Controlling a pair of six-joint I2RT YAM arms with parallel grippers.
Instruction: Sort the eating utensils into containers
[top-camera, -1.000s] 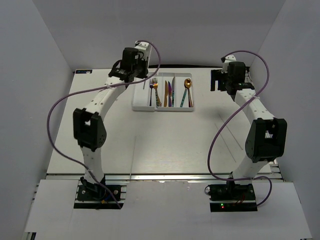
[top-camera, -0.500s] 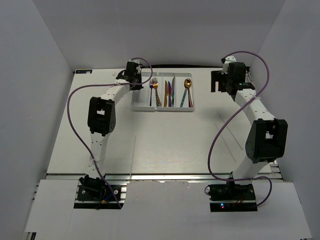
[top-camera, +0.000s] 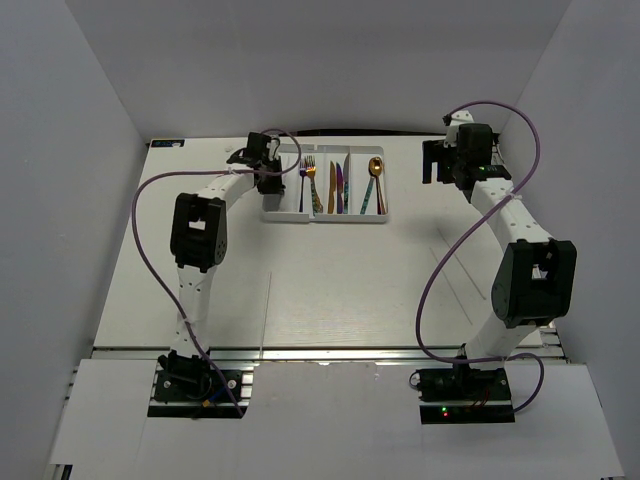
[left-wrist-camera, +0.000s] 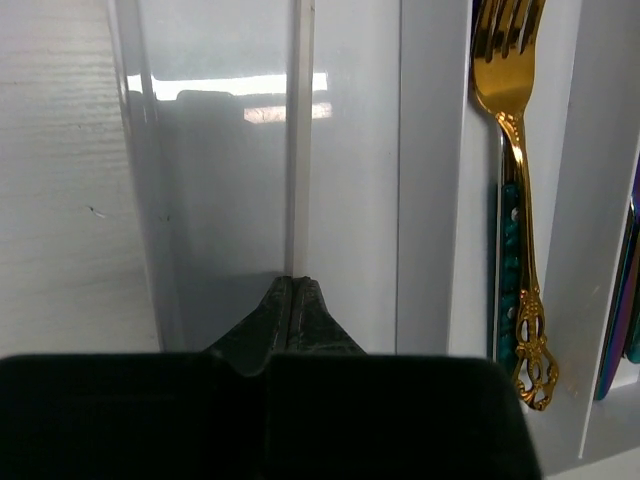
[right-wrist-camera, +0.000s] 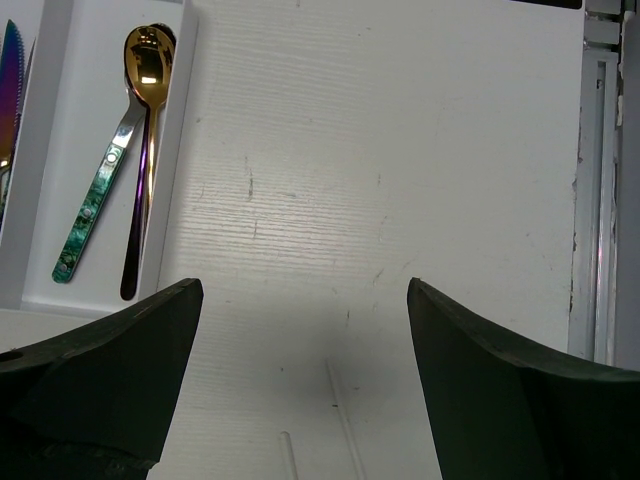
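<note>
The white tray (top-camera: 327, 218) stands at the back middle of the table. It holds a gold fork (top-camera: 309, 178), a gold knife (top-camera: 333, 183), a purple knife (top-camera: 341, 190) and a gold spoon (top-camera: 376, 168). My left gripper (top-camera: 263, 172) is shut, low over the tray's leftmost compartment (left-wrist-camera: 230, 200) with a thin white stick between its fingers (left-wrist-camera: 292, 285). The gold fork (left-wrist-camera: 520, 150) lies one compartment to its right, over a teal handle (left-wrist-camera: 508, 230). My right gripper (right-wrist-camera: 305, 290) is open above the table right of the tray, near the gold spoon (right-wrist-camera: 148, 60) and a teal-handled spoon (right-wrist-camera: 95, 205).
Thin pale sticks lie on the table under my right gripper. A metal rail (right-wrist-camera: 600, 200) runs along the table's right edge. Grey walls enclose the table on three sides. Purple cables (top-camera: 140, 230) loop beside both arms.
My left arm has folded down, and its gripper has dropped from above the tray's left end into the leftmost compartment. The right arm has not moved.
</note>
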